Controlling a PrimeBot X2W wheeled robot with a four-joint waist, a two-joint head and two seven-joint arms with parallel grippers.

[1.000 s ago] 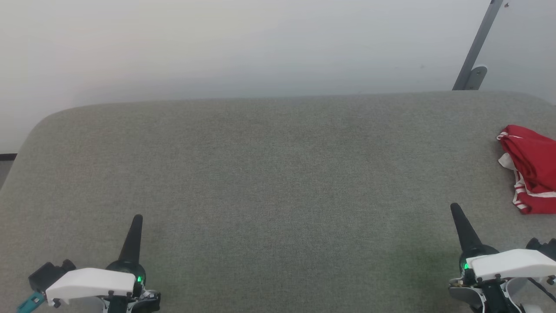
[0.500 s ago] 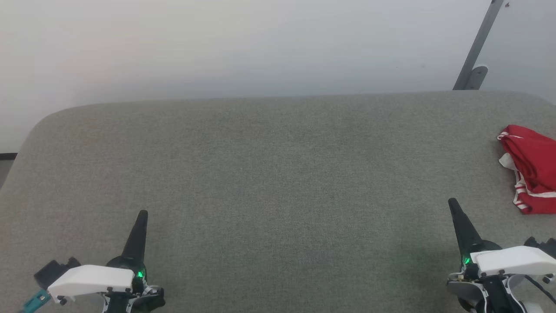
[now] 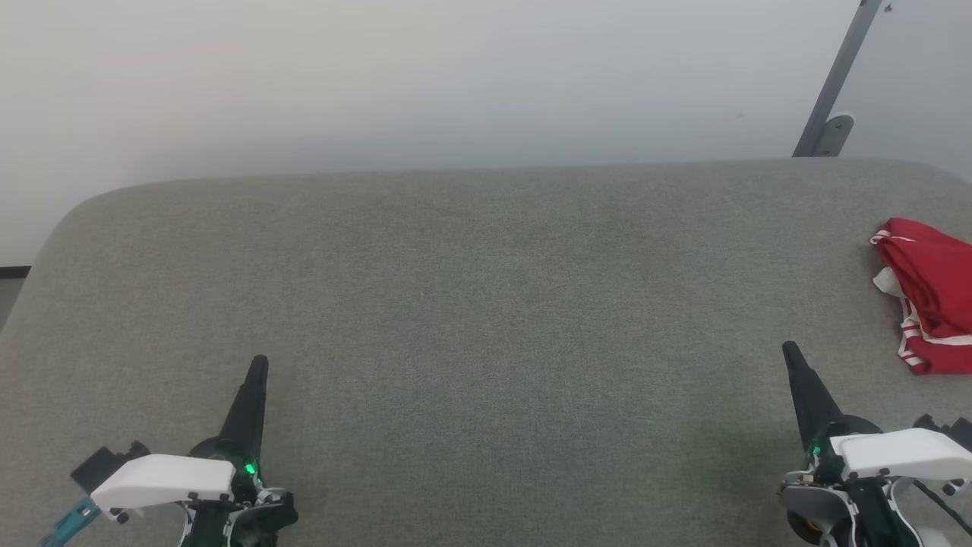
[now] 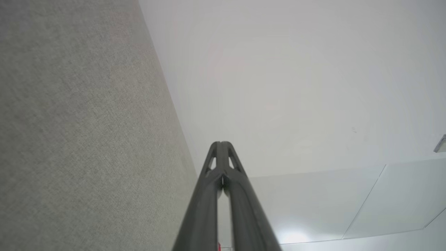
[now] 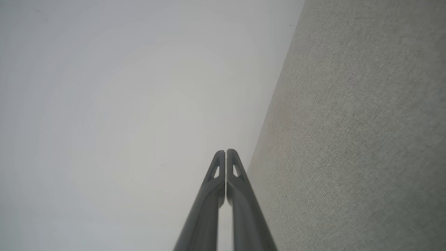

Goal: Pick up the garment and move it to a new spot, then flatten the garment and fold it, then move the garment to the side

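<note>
The garment point(image 3: 932, 292), red with white-and-red striped trim, lies folded at the right edge of the grey fabric table point(image 3: 486, 304), partly cut off by the head view's border. My right gripper point(image 3: 790, 351) hovers at the lower right, shut and empty, a short way left of and nearer than the garment. At the lower left my left gripper point(image 3: 260, 363) is likewise shut with nothing in it, far from the garment. Both wrist views show the fingertips pressed together: the left gripper point(image 4: 221, 143) and the right gripper point(image 5: 225, 151).
A pale wall point(image 3: 425, 76) rises right behind the table's far edge. A grey metal bracket point(image 3: 831, 99) leans on the wall at the back right. The table's rounded left corner point(image 3: 68, 220) drops to a dark floor strip.
Both grippers have crept forward across the table; the left also drifted slightly right. The garment lies where it was.
</note>
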